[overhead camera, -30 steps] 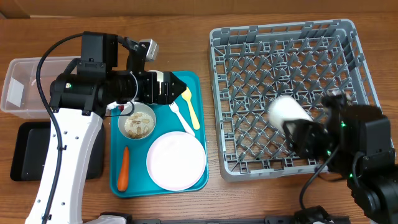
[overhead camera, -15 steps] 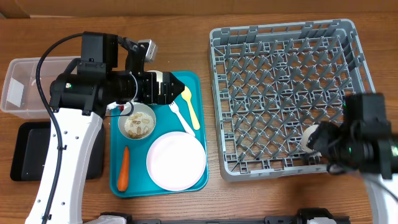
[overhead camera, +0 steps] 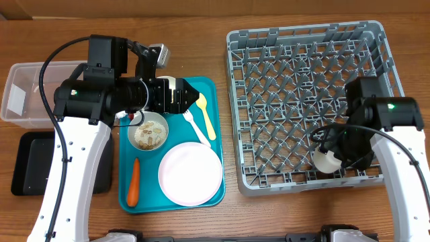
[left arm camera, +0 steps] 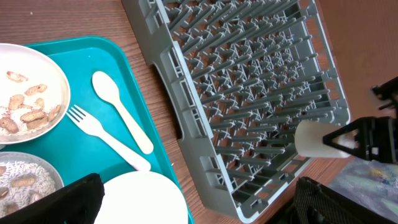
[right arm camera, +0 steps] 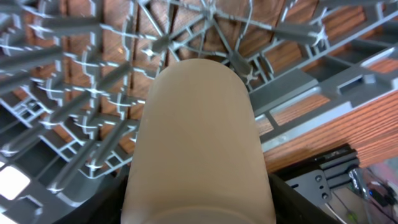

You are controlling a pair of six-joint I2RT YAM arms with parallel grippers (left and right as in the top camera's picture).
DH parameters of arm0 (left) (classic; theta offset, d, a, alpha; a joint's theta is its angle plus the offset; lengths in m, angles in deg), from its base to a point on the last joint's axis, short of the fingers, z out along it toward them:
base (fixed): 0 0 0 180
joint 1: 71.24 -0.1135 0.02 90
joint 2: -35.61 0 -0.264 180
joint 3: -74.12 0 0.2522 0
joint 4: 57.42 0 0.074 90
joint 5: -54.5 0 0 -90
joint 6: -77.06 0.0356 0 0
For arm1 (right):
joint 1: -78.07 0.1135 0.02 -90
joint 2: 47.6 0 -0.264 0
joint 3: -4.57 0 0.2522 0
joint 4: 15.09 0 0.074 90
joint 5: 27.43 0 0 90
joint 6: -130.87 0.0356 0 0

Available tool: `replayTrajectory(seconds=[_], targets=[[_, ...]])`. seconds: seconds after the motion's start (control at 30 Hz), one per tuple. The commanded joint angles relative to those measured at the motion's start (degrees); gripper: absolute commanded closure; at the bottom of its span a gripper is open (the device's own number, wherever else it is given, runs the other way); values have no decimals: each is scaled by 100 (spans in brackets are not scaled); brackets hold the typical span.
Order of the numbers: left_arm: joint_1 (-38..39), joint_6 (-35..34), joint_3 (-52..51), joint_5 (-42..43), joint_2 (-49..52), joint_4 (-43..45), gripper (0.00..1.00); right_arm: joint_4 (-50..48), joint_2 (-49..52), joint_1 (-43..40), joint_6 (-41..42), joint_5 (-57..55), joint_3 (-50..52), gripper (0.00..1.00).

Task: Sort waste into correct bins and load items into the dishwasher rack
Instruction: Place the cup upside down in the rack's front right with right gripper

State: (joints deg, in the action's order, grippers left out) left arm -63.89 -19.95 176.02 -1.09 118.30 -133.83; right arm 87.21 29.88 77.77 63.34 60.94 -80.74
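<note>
1. Wood-grain brown table (overhead camera: 201,40), its planks running sideways, carries everything; a paler tan strip runs along its far edge.
2. On the right stands the grey plastic dishwasher rack (overhead camera: 302,30), square, with lattice walls and a grid of upright pegs through which the wood shows.
3. The right gripper (overhead camera: 334,152) is clamped on the white cup (overhead camera: 327,160), a smooth matte cylinder held inside the rack by its front wall, towards the right corner. Whether the cup touches the pegs, I cannot tell.
4. The left gripper (overhead camera: 191,95) hovers over the far part of the flat teal tray (overhead camera: 148,193), its black fingers (left arm camera: 56,200) spread wide with nothing between them.
5. On that tray lie a round plate (overhead camera: 190,173), a white fork (overhead camera: 196,126) just beside a yellow spoon (overhead camera: 206,117), and an orange carrot (overhead camera: 134,181) along the left edge.
6. Two pale round bowls sit there too: one (left arm camera: 28,93) holds nut-like scraps, the other (left arm camera: 25,180) holds rice with a few nuts.
7. At the far left, a clear plastic tub (overhead camera: 20,91) stands behind a shallow black tray (overhead camera: 27,171).
</note>
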Motion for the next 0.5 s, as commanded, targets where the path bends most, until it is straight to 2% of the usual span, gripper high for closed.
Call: replayTrajectory(seconds=[0.0, 0.1, 0.17, 0.2, 0.27, 0.3, 0.47], targets=[[-22, 127, 96, -37, -7, 4, 0, -262, -37, -20, -46, 28, 223, 45], [-20, 127, 96, -37, -7, 7, 0, -420, -35, -20, -50, 83, 273, 38], [-20, 127, 96, -35, -7, -35, 0, -422, -42, -20, -245, 254, 264, 25], [-20, 127, 96, -35, -7, -59, 0, -398, -44, -20, -282, 280, 247, 23], [-20, 127, 96, -37, -7, -107, 0, -332, -66, -20, -282, 278, 166, 5], [-20, 129, 94, -37, -7, -129, 0, -310, -94, -20, -280, 278, 85, 0], [-20, 129, 96, -37, -7, -170, 0, -181, -321, -2, -282, 284, -479, 0]])
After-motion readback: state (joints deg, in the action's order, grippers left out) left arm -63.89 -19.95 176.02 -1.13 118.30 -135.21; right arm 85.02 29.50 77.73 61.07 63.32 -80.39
